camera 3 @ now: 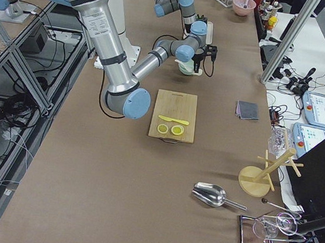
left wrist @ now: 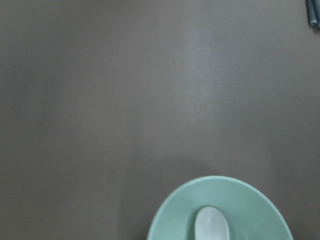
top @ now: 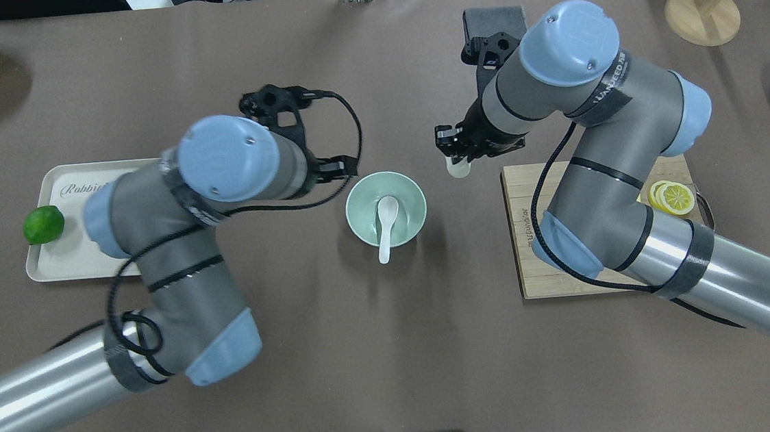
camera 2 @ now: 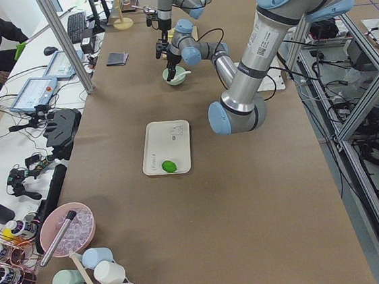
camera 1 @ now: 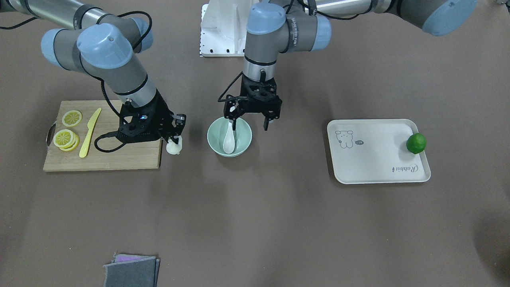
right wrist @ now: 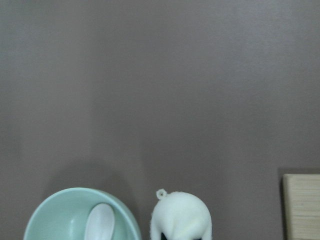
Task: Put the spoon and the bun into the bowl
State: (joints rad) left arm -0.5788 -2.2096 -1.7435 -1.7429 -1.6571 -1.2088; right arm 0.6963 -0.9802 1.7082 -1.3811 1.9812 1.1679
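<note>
The pale mint-green bowl stands mid-table with the white spoon lying in it, handle leaning on the rim nearest the robot. My left gripper is open and empty high above the table, beside the bowl on its tray side. My right gripper is shut on the white bun and holds it high over the table between the cutting board and the bowl. The right wrist view shows the bun beside the bowl. The left wrist view shows the bowl and the spoon.
A wooden cutting board with lemon slices and a yellow plastic knife lies under the right arm. A beige tray with a green lime is on the robot's left. A grey cloth lies at the operators' edge.
</note>
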